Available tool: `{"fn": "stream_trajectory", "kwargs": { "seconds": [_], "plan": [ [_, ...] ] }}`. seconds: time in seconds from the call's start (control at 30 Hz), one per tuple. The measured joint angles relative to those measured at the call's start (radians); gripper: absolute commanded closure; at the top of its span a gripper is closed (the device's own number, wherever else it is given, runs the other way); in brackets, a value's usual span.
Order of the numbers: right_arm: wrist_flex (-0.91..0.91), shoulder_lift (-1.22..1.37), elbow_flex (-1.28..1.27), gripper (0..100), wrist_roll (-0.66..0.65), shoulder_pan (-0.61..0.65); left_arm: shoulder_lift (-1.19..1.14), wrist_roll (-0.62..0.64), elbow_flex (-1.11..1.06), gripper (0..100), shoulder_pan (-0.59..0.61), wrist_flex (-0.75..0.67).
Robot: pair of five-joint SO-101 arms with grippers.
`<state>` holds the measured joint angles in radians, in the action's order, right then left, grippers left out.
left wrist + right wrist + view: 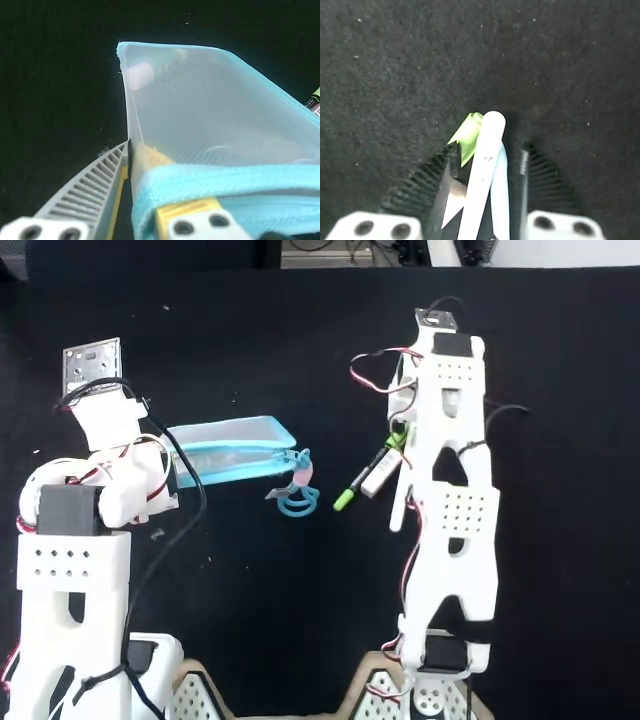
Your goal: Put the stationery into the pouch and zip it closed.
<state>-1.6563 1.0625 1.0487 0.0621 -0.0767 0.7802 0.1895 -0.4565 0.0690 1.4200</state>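
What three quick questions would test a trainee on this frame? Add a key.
1. True or false: the left gripper is shut on the pouch.
2. What does the right gripper hold? A) pens B) a ruler C) nothing
3. Fill in: in the high view, the blue rings lie between the pouch and the ___.
Key: 1 true; 2 C; 3 pens.
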Motion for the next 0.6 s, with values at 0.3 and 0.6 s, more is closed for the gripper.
{"fn": "stream_trajectory", "kwargs": {
  "seconds": [0.3,0.6],
  "plan": [
    [-0.077,0.044,0.226,98.8,-0.002,0.0,0.0,0.0,0.0,96,0.0,0.0],
    [-0.077,0.021,0.13,98.8,-0.002,0.0,0.0,0.0,0.0,96,0.0,0.0]
  ]
}}
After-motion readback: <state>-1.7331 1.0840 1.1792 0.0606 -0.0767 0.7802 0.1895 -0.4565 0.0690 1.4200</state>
